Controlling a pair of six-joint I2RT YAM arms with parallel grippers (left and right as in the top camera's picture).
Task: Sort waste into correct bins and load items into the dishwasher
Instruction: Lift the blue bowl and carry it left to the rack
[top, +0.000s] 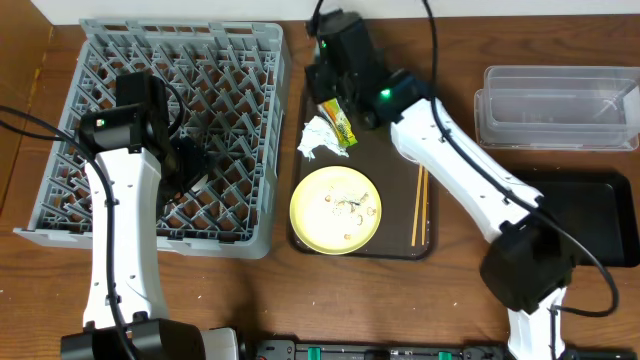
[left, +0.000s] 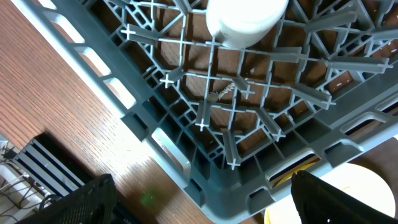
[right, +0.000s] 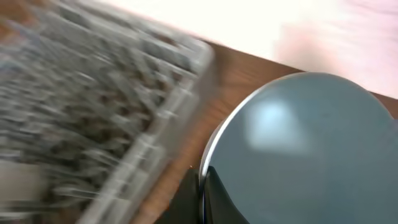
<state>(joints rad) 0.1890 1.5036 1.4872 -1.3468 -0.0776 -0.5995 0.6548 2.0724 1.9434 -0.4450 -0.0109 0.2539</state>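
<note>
My right jaws are pinched fully together at the far end of the brown tray (top: 400, 245). The wrist view is blurred, but the light blue bowl (right: 298, 149) fills its right half, its rim curving down to where my fingers are. I judge I have it by the rim, and the pinch itself is at the bottom of the frame. From above, the bowl is hidden under my wrist.

The coming move turns on one thing: the dish rack (top: 200, 243) lies directly to the left of these jaws, just across the tray's edge. The bowl is round, so it has no long axis to line up — it needs a sideways carry and a gap between pegs.

My left jaws hang wide open and empty over the rack. The cream cup (left: 245, 18) stands among the pegs just beyond them. That arm is nearer the rack, but the bowl is with the right, and I judge the left could crowd the drop.

Just behind the right jaws lie the wrapper (top: 338, 120) and the tissue (top: 318, 138). Further back is the yellow plate (top: 335, 210), with the chopsticks (top: 420, 205) beside it, lengthwise towards my base.
</note>
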